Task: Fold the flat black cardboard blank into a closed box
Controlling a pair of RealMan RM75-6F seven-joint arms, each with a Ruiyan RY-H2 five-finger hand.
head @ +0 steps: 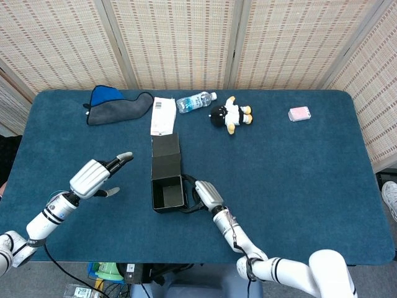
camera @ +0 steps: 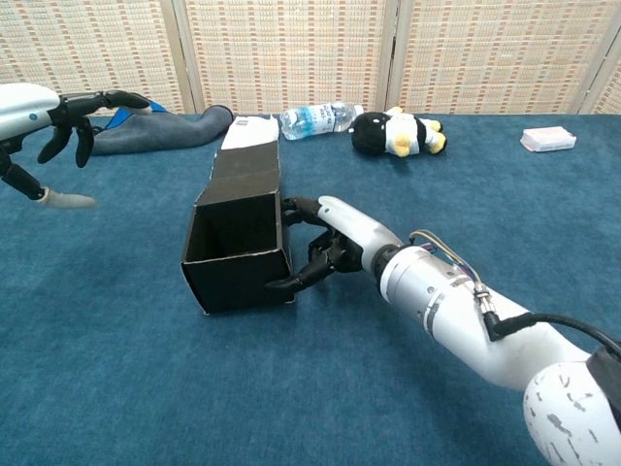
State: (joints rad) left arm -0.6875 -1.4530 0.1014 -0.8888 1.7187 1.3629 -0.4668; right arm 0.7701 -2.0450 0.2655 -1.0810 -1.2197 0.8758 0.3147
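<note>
A half-folded black cardboard box point(head: 166, 176), top open and lid flap stretched flat behind it, sits mid-tabletop point(head: 298, 180). The right robot hand point(camera: 335, 243) grips its right wall; the left robot hand point(head: 93, 177) hovers apart, fingers spread, holding nothing.

We see bare table point(head: 298, 180) at 6 o'clock of the black box point(head: 167, 180), open for passage. At 9 o'clock, a clear gap lies between box and left hand point(head: 93, 178). The right hand point(head: 201, 194) blocks the box's 4 o'clock side. At 12 o'clock, a white card point(head: 164, 115), bottle point(head: 195, 101), plush toy point(head: 231, 115) and cloth point(head: 115, 105) crowd the far edge.
</note>
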